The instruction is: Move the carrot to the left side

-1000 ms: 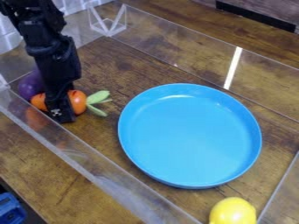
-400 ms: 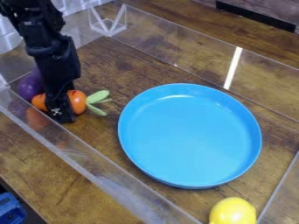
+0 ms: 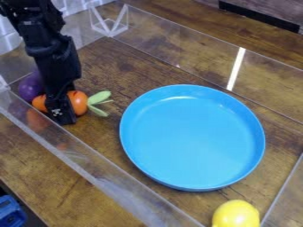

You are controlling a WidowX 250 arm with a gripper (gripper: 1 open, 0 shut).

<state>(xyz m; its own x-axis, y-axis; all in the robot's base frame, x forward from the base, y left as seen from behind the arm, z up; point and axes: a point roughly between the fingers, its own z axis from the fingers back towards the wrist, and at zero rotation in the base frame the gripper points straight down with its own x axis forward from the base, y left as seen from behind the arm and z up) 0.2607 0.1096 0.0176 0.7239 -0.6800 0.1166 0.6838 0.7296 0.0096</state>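
The small orange carrot [image 3: 78, 103] lies on the wooden table at the far left, its light green leafy top [image 3: 101, 99] pointing right toward the blue plate. My black gripper [image 3: 56, 112] comes straight down onto the carrot's middle and stands open, one finger in front of the carrot and hiding its centre. Orange shows on both sides of that finger. The carrot rests on the table and is not lifted.
A purple eggplant [image 3: 25, 89] sits just behind and left of the gripper. A large blue plate [image 3: 196, 137] fills the middle. A yellow lemon [image 3: 236, 215] lies at the front right. Clear plastic walls [image 3: 71, 164] fence the wooden surface.
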